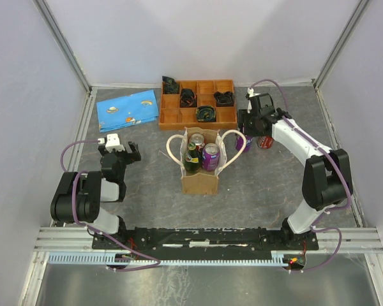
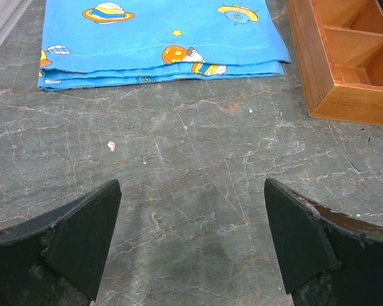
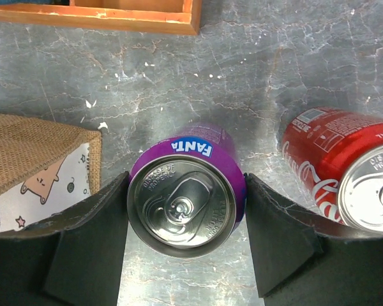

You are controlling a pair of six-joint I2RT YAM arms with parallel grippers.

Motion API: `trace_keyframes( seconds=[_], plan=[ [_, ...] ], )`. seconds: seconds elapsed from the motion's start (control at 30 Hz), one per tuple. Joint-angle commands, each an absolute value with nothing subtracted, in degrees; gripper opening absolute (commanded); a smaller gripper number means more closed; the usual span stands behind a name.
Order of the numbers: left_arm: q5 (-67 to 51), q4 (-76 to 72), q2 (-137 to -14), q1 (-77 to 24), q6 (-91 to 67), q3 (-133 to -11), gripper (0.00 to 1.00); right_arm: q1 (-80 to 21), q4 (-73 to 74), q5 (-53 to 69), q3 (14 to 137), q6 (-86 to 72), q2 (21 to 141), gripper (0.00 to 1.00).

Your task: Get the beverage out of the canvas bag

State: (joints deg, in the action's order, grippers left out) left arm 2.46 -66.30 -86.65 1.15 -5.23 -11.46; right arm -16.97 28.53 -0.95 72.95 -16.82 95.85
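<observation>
1. One grey surface (image 1: pixel 147 191), bare and open in front of the left arm.
2. One wooden tray (image 1: pixel 172 117) at the far edge; one folded blue cloth (image 1: pixel 127 109) just left of it.
3. One canvas bag (image 1: pixel 200 182) stands mid-surface, three drinks (image 1: pixel 211 156) upright inside.
4. Two cans stand outside, right of the bag: a Fanta can (image 3: pixel 182 207) near the bag's wall, and a Coke can (image 3: pixel 332 166) just beside it.
5. Right gripper (image 3: pixel 185 191) pinches the Fanta can; left gripper (image 2: pixel 191 191) is spread over bare surface.

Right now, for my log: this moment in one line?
right gripper: on purple can, outside bag | left gripper: open, empty | bag: holds cans
</observation>
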Motion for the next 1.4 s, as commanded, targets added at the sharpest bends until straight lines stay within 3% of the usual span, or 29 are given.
trace_keyframes(
  seconds=[0.0,0.13,0.3,0.33,0.53,0.67,1.0,1.37],
  plan=[
    [2.4,-68.6,-87.0,0.8,-2.5,-12.9,0.99,-16.9,21.2,0.6,73.1,-18.1,94.6,0.0],
    [2.5,-68.6,-86.9,0.9,-2.5,-12.9,0.99,-16.9,19.5,0.0,71.8,-17.6,95.1,0.03],
    [2.5,-68.6,-87.0,1.0,-2.5,-12.9,0.99,-16.8,18.7,-0.9,71.5,-17.3,96.2,0.14],
    [2.4,-68.6,-86.9,0.9,-2.5,-12.9,0.99,-16.9,18.6,-1.0,71.5,-17.3,96.4,0.19],
    [2.5,-68.6,-87.0,0.9,-2.5,-12.9,0.99,-17.0,18.9,-1.7,71.6,-17.3,96.9,0.72],
    [2.5,-68.6,-87.0,0.9,-2.5,-12.9,0.99,-17.7,20.0,-4.5,72.4,-16.8,95.7,0.88],
    [2.5,-68.6,-87.0,0.9,-2.5,-12.9,0.99,-18.4,22.0,-7.3,76.3,-17.0,85.3,0.91],
    [2.5,-68.6,-86.9,0.9,-2.5,-12.9,0.99,-26.1,27.5,1.3,84.9,-11.2,75.2,0.81]
  ],
)
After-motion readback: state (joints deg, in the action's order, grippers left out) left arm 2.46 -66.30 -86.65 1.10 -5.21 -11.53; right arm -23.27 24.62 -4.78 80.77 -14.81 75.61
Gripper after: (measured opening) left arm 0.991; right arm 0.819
